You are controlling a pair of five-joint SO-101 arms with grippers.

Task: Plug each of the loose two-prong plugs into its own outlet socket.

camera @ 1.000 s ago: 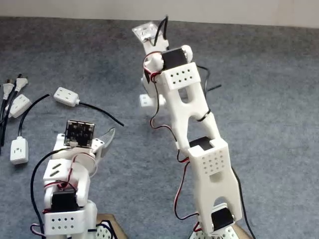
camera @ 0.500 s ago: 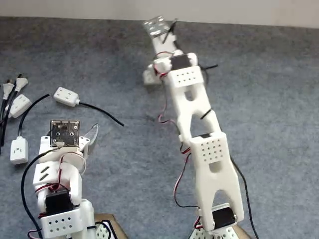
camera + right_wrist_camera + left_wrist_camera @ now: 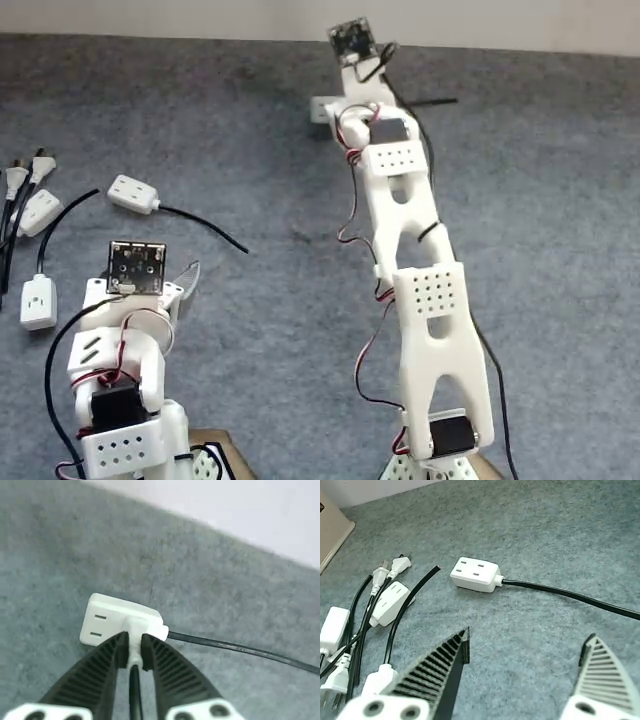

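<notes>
Now your right claw (image 3: 132,639) is clamped on a white plug (image 3: 133,652), whose front end touches a white socket block (image 3: 117,617) just ahead of the claw on the grey carpet (image 3: 60,545). Your left claw (image 3: 527,635) hangs with its fingers wide apart. A second socket block (image 3: 475,574) lies ahead of it, with loose plugs (image 3: 380,572) and spare sockets (image 3: 390,602) bunched off to one side.

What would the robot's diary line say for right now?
right end effector: shut on plug at outlet socket | left end effector: open, holding nothing | loose plugs: lying unplugged
</notes>
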